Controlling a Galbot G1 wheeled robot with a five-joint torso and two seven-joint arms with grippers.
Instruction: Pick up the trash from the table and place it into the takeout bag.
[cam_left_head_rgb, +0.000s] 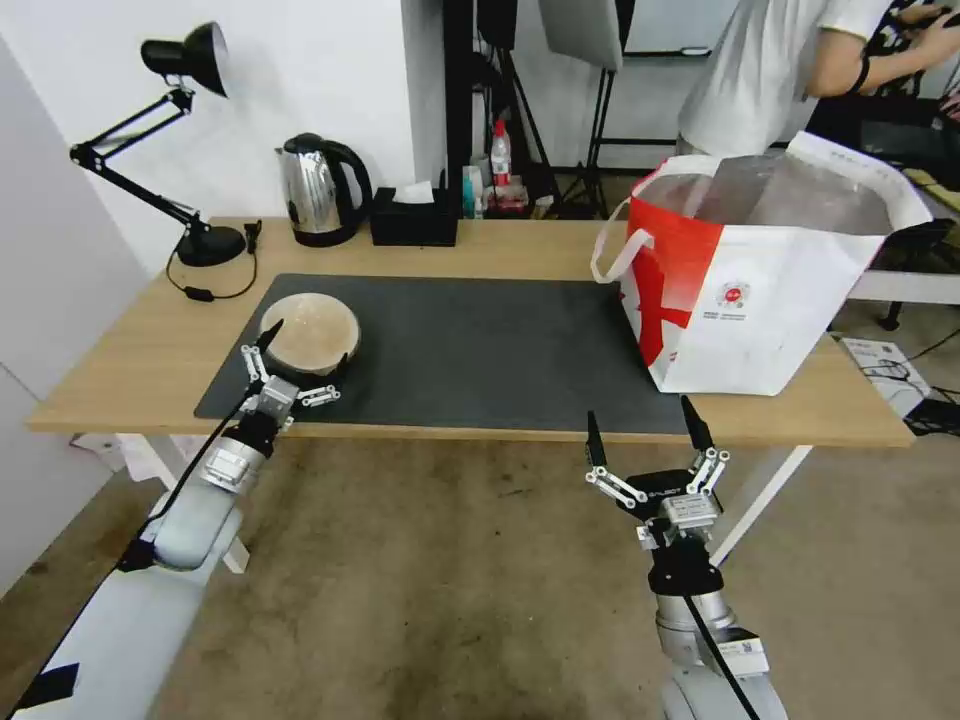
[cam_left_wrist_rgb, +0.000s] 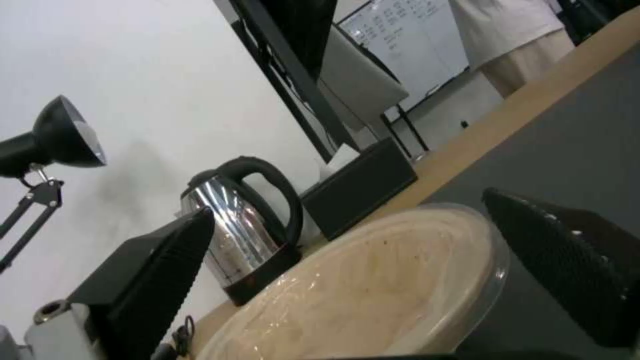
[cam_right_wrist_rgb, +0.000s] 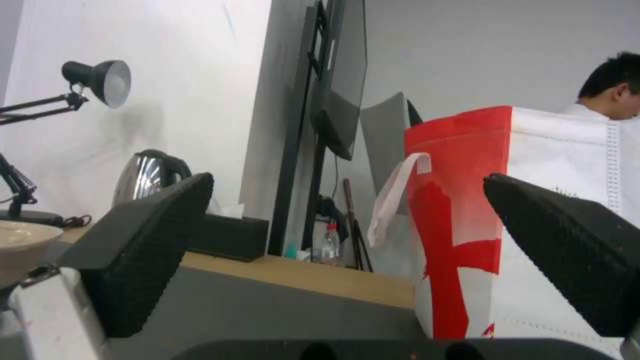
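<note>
On the dark grey mat (cam_left_head_rgb: 480, 350) near the table's (cam_left_head_rgb: 120, 370) left front edge sits the beige pulp bowl (cam_left_head_rgb: 310, 332). Left gripper (cam_left_head_rgb: 297, 360) straddles its near rim, fingers spread, not yet closed. Right gripper (cam_left_head_rgb: 645, 428) waits spread in front of the table edge, near the takeout bag (cam_left_head_rgb: 770, 300). Judged step: grasping; next, close on the rim.

Both arms were light grey tubes with silver wrist collars and black cables along them. The left gripper (cam_left_head_rgb: 305, 358) and right gripper (cam_left_head_rgb: 645, 428) had pointed black fingers (cam_right_wrist_rgb: 143, 245) with ribbed pads on bare-metal linkages with small screws.
</note>
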